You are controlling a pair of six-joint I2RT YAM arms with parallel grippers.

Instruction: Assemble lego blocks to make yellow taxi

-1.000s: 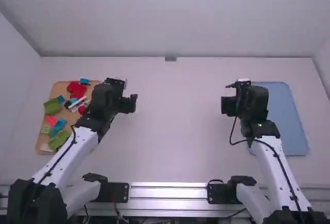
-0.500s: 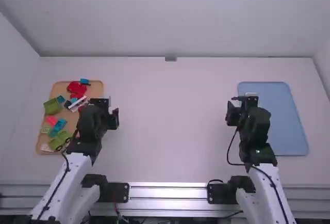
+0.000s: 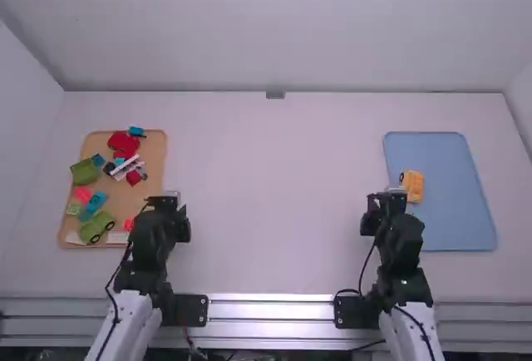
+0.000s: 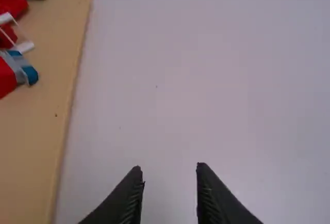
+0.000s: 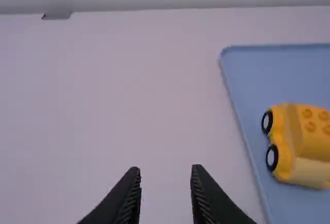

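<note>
In the high view my left gripper [image 3: 170, 203] is over the table just right of the tan tray's near end; my right gripper [image 3: 384, 203] is beside the blue tray's left edge. A yellow toy car [image 3: 411, 185] lies on the blue tray, just past the right gripper. The right wrist view has the yellow car [image 5: 304, 144] with black wheels and studs on its top, apart from the right gripper [image 5: 166, 171]. Its fingers stand apart, nothing between them. In the left wrist view the left gripper [image 4: 167, 170] is likewise open and holds nothing.
The tan tray [image 3: 156, 140] at the left holds red, green, blue and pink blocks and wheeled pieces. At the right lies the blue tray [image 3: 453, 232]. Bare table [image 3: 274, 195] lies between the two trays.
Both arms have drawn back toward their bases. The right gripper has moved off the blue tray, uncovering the yellow car. The left one has swung back alongside the tan tray, uncovering more blocks.
</note>
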